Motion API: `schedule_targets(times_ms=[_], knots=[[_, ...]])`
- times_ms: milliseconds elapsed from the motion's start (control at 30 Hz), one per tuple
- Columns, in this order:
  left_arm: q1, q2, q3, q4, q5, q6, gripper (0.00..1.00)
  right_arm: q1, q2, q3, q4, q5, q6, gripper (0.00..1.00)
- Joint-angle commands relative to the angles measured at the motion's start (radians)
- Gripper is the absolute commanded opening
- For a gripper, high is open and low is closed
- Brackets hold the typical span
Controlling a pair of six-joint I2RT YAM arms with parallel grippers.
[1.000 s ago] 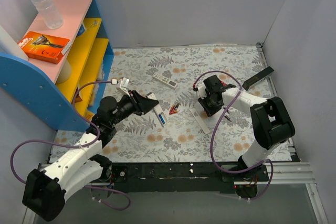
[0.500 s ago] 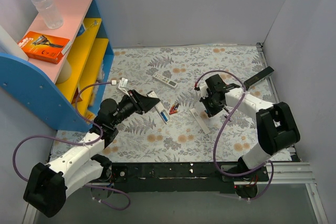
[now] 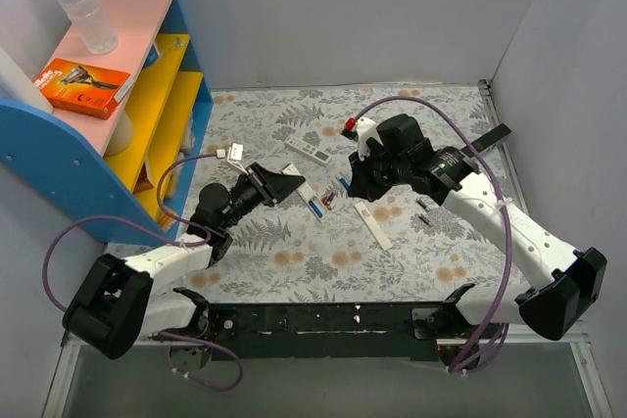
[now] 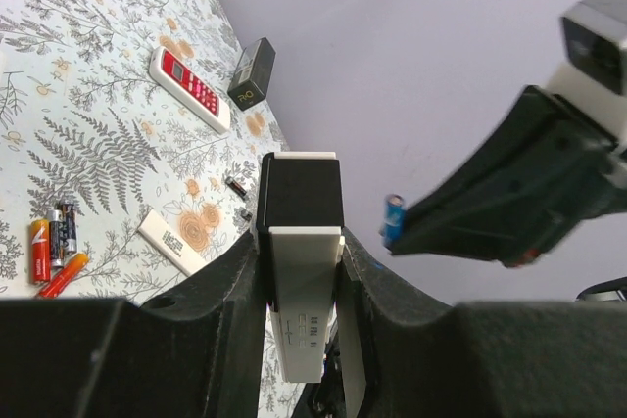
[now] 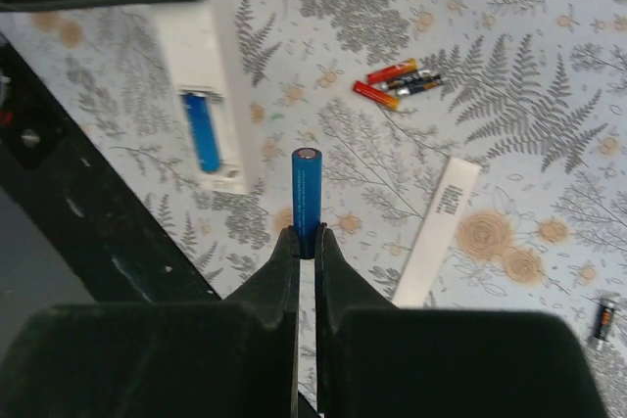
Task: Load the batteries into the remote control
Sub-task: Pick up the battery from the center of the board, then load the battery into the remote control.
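Note:
My left gripper (image 3: pixel 284 183) is shut on the long white remote control (image 3: pixel 299 195) and holds it tilted above the mat. In the left wrist view the remote (image 4: pixel 302 271) sits between the jaws, dark end up. Its open compartment holds one blue battery (image 5: pixel 203 132). My right gripper (image 3: pixel 345 183) is shut on a second blue battery (image 5: pixel 307 198), held upright in the air just right of the remote. That battery also shows in the left wrist view (image 4: pixel 393 219). The white back cover (image 3: pixel 374 227) lies on the mat below my right gripper.
Red-orange and dark batteries (image 3: pixel 328 201) lie on the mat between the grippers. A shorter white remote with buttons (image 3: pixel 307 151) lies further back. A red remote (image 4: pixel 191 90) and a black box (image 3: pixel 490 139) are at the right. Tiny dark cylinders (image 3: pixel 423 212) lie nearby. A blue shelf (image 3: pixel 59 154) stands at left.
My right arm has lifted from the mat at the right and swung left toward the remote with the blue battery. My left gripper has shifted the remote slightly right.

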Motion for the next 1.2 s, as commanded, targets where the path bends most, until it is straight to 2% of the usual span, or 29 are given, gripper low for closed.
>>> schedule_targets(times_ms=[0,300,1167], knots=[[-0.005,0.055,0.019,0.171,-0.012,-0.037,0.0,0.065,0.007,0.105,-0.113,-0.009,0.145,0.01],[-0.033,0.127,0.044,0.246,-0.026,-0.03,0.0,0.16,0.106,0.235,-0.288,0.047,0.238,0.01],[-0.067,0.161,0.026,0.326,-0.001,-0.159,0.0,0.192,0.273,0.342,-0.385,0.093,0.255,0.01]])
